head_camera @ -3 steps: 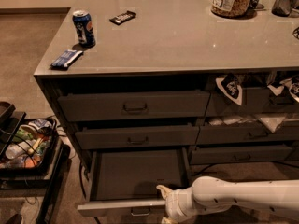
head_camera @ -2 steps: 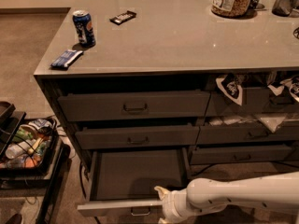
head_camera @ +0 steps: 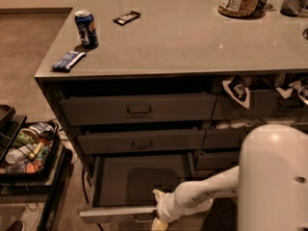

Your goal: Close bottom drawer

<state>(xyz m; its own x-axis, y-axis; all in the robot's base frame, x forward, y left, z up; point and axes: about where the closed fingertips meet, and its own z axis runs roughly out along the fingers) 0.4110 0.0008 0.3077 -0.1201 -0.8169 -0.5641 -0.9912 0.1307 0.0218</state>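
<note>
Bottom drawer (head_camera: 137,181): lowest in its stack, still pulled out. End effector (head_camera: 158,210): at its front panel, shifted slightly left; spread wide. Closing push judged not begun

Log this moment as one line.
bottom drawer: pulled open | gripper: low, at its front panel | task: not yet closed | next: likely push inward
</note>
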